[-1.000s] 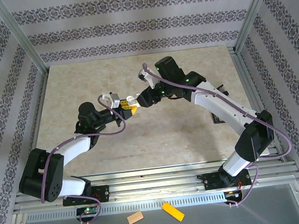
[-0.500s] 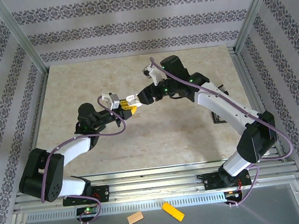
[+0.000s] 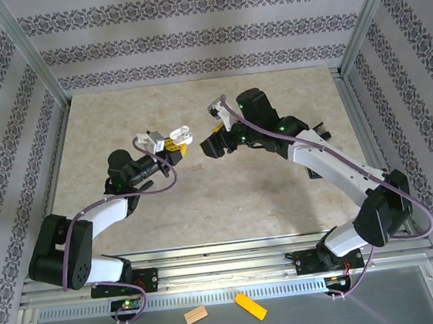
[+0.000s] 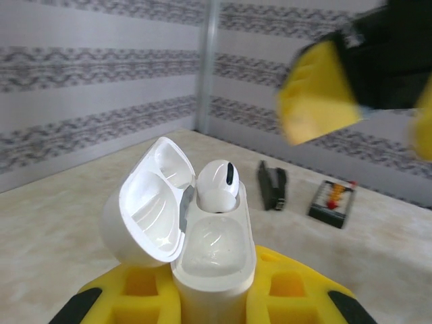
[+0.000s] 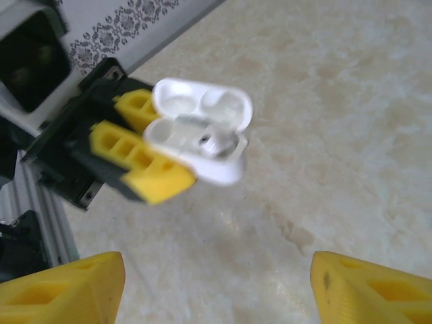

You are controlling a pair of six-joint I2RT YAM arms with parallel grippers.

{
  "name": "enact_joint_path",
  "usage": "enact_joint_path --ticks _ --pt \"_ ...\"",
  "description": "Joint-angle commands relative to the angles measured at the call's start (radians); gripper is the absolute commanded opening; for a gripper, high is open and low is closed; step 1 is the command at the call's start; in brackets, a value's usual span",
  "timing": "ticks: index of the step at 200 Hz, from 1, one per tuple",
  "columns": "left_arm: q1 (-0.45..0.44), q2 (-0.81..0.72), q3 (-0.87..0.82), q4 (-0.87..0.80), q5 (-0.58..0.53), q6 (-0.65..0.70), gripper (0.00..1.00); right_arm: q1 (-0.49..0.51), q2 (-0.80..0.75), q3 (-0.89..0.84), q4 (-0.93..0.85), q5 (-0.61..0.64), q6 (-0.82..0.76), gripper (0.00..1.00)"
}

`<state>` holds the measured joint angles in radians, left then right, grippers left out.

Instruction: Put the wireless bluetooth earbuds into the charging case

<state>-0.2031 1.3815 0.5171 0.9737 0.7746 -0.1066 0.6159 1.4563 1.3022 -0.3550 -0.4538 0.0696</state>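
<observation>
The white charging case (image 4: 214,260) stands upright with its lid (image 4: 150,202) swung open to the left, and my left gripper (image 4: 214,302) is shut on its lower body. One white earbud (image 4: 217,181) sits in the far socket; the near socket holds nothing. In the top view the case (image 3: 176,135) is held above the table's middle. My right gripper (image 3: 207,149) hangs just right of it, apart. Its yellow fingers (image 5: 61,290) are spread wide, open, nothing between them. From the right wrist the case (image 5: 202,145) and earbud (image 5: 217,140) lie ahead.
A black stapler-like object (image 4: 272,185) and a small black block with coloured parts (image 4: 331,199) lie on the table (image 3: 205,202) to the right. Two orange pieces (image 3: 249,305) rest on the ledge below the arm bases. Metal frame posts border the table.
My right gripper has stayed nearly in place and now stands open. The left gripper has shifted slightly left with the case.
</observation>
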Motion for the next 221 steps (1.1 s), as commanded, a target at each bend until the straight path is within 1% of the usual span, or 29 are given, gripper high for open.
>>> enact_joint_path --ticks 1,22,44,68,85,105,133,158,170,195,211,221 --pt "0.067 0.031 0.042 -0.018 -0.077 0.032 0.00 0.045 -0.010 -0.040 0.110 0.118 -0.076 0.73" --pt "0.131 0.060 0.071 -0.019 -0.130 0.017 0.00 0.082 0.051 -0.046 0.174 0.150 -0.073 0.70" --pt "0.180 0.086 0.105 -0.039 -0.203 -0.002 0.00 0.136 0.164 -0.028 0.260 0.189 -0.044 0.67" --pt "0.213 0.096 0.127 -0.064 -0.274 0.005 0.00 0.197 0.338 0.081 0.259 0.235 -0.011 0.64" --pt "0.239 0.105 0.137 -0.083 -0.285 0.035 0.00 0.230 0.459 0.180 0.224 0.249 0.003 0.63" --pt "0.290 0.123 0.149 -0.106 -0.340 0.046 0.00 0.259 0.586 0.275 0.214 0.262 0.018 0.62" --pt "0.358 0.141 0.164 -0.114 -0.388 0.040 0.00 0.270 0.722 0.389 0.229 0.297 0.067 0.60" --pt "0.373 0.142 0.185 -0.149 -0.447 0.039 0.00 0.268 0.822 0.480 0.218 0.352 0.100 0.57" --pt "0.378 0.146 0.188 -0.156 -0.465 0.038 0.00 0.265 0.860 0.521 0.209 0.367 0.107 0.53" --pt "0.386 0.148 0.182 -0.133 -0.459 0.028 0.00 0.260 0.937 0.607 0.166 0.374 0.115 0.46" --pt "0.390 0.147 0.182 -0.135 -0.452 0.031 0.00 0.260 0.973 0.658 0.139 0.373 0.113 0.44" --pt "0.390 0.147 0.180 -0.134 -0.448 0.031 0.00 0.260 0.995 0.684 0.124 0.374 0.111 0.39"
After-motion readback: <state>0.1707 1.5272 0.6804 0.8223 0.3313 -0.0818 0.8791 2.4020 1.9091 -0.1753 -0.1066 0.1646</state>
